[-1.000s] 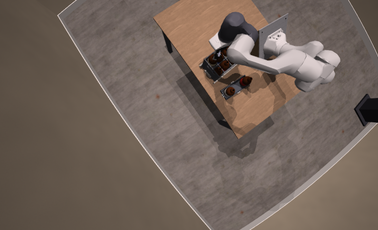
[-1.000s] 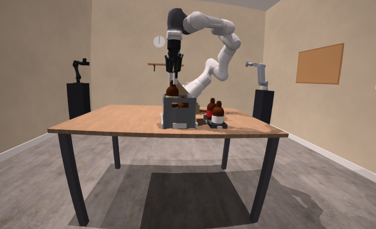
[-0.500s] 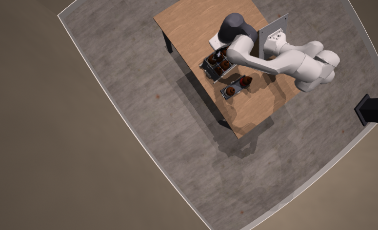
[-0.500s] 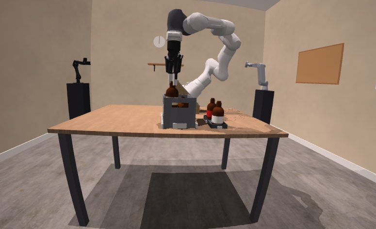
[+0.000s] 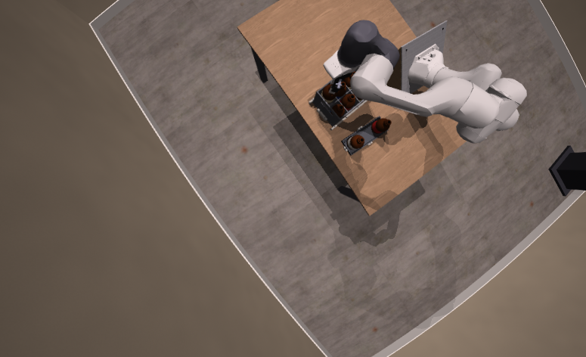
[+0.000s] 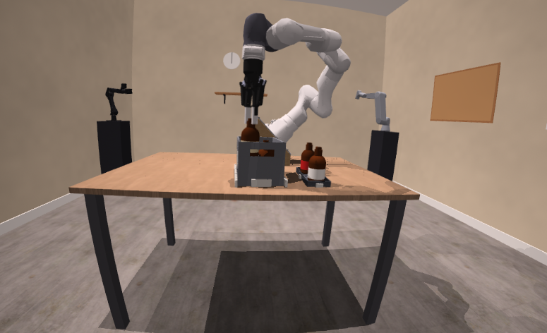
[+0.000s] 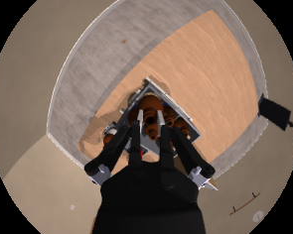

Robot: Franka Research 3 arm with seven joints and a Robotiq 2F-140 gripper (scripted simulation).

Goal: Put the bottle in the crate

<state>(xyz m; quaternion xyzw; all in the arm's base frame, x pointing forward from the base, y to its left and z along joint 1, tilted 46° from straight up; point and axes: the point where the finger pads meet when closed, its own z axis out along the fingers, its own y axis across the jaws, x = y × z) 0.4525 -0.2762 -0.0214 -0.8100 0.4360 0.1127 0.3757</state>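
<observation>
My gripper (image 5: 338, 84) (image 6: 251, 117) (image 7: 150, 115) is shut on the neck of a brown bottle with a cream label (image 6: 250, 134) (image 7: 150, 103). The bottle is upright, its lower part inside the grey crate (image 5: 328, 108) (image 6: 260, 169) at the table-edge end, and its shoulder stands above the rim. Its base is hidden by the crate wall. Other brown bottles (image 5: 348, 100) stand in the crate's other slots. The dark tray (image 5: 367, 135) beside the crate holds a red-labelled bottle (image 5: 379, 126) (image 6: 306, 164) and a white-labelled bottle (image 5: 356, 141) (image 6: 316, 161).
The crate and tray stand near one long edge of the wooden table (image 5: 299, 39) (image 6: 176, 173). The upright grey panel (image 5: 438, 35) is by the arm's base. Two small robot arms stand on black pedestals (image 6: 113, 144) (image 6: 382, 152) beyond the table.
</observation>
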